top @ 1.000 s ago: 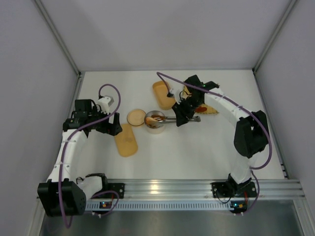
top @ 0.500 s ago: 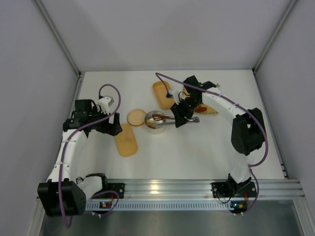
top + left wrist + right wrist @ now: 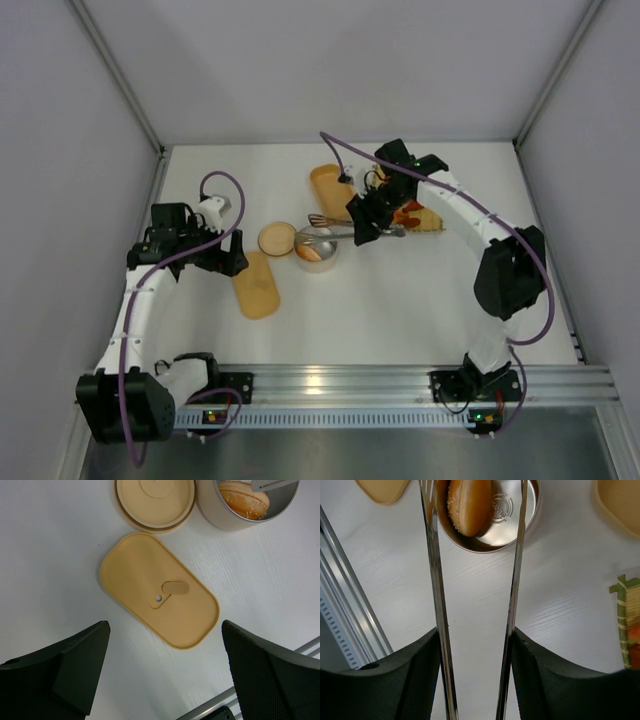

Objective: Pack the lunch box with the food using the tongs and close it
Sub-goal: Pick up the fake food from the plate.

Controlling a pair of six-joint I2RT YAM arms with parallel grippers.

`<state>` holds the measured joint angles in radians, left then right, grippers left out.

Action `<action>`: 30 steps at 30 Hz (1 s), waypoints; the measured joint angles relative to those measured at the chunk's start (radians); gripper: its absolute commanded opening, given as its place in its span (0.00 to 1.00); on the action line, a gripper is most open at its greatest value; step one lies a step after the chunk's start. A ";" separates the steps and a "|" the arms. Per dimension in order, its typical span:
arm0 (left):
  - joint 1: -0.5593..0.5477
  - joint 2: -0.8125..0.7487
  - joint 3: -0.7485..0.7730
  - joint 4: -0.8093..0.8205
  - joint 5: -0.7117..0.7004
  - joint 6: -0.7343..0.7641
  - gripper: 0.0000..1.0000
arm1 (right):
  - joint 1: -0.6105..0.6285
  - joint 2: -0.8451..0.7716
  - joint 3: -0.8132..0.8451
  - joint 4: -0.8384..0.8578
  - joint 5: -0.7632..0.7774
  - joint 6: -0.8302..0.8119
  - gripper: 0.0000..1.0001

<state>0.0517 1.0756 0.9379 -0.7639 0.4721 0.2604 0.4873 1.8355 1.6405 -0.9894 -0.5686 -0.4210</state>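
Between the jaws of the right gripper (image 3: 476, 672) the tongs (image 3: 434, 580) are held, one finger laid against the outside of each arm. The jaws are only part closed, so the two arms stand apart and nothing is pinched between them. Straight ahead of these jaws the arms reach over the round tin (image 3: 506, 510), where a seeded bun (image 3: 467, 505) rests on the bottom between them, untouched as far as can be seen. That wide stance is judged to suit setting a piece down or straddling it. Bare table (image 3: 560, 605) is left on both sides of the arms. To the right of the jaws the mat (image 3: 624, 607) with the remaining food (image 3: 408, 215) lies near, and the oblong box (image 3: 620, 500) lies farther ahead. A metal rail (image 3: 345, 595) bounds the left. The left gripper (image 3: 162, 667) is held with its jaws spread wide and empty, and the oblong lid (image 3: 160, 597) lies flat just ahead of them, probably for the closing step. Farther ahead a round lid (image 3: 155, 500) lies just beside the tin.
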 measured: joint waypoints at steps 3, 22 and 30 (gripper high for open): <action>0.000 -0.002 0.000 0.000 0.002 0.000 0.98 | -0.015 -0.035 0.024 -0.008 -0.001 0.007 0.53; 0.000 -0.005 0.000 0.001 0.006 -0.004 0.98 | -0.333 -0.144 0.042 0.000 0.142 0.051 0.52; 0.000 -0.005 0.000 0.001 0.006 -0.004 0.98 | -0.352 -0.085 0.042 0.002 0.212 0.048 0.52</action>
<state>0.0517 1.0710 0.9379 -0.7628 0.4786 0.2562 0.1349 1.7504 1.6829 -0.9871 -0.3569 -0.3733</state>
